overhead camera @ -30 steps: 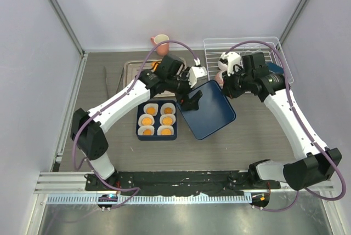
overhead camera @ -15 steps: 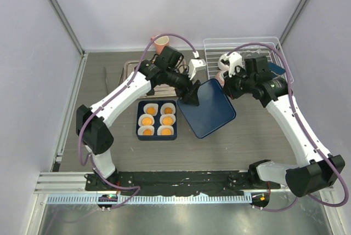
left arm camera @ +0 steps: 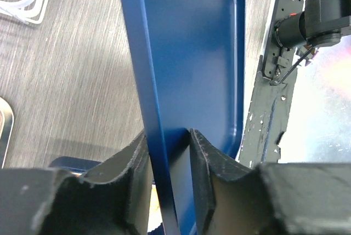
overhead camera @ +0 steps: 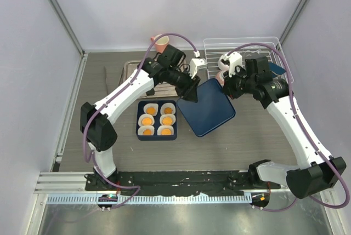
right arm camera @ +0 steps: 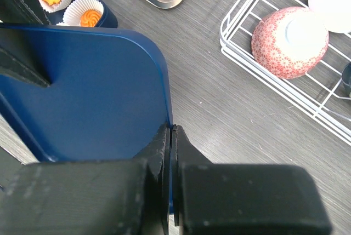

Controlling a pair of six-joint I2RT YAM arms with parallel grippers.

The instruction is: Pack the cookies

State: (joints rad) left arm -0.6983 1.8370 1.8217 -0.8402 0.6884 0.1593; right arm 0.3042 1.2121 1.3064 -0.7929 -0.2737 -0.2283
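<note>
cookies (overhead camera: 147, 120): you have six orange ones, each in a white cup (overhead camera: 166, 109), inside the blue box (overhead camera: 157, 138), left of centre.
left claw (left arm camera: 167, 136): narrow, closing around the lid's left rim.
lid: dark blue, just right of your box, skewed to it.
right claw (right arm camera: 170, 131): clamped tight on the lid's upper right edge.
</note>
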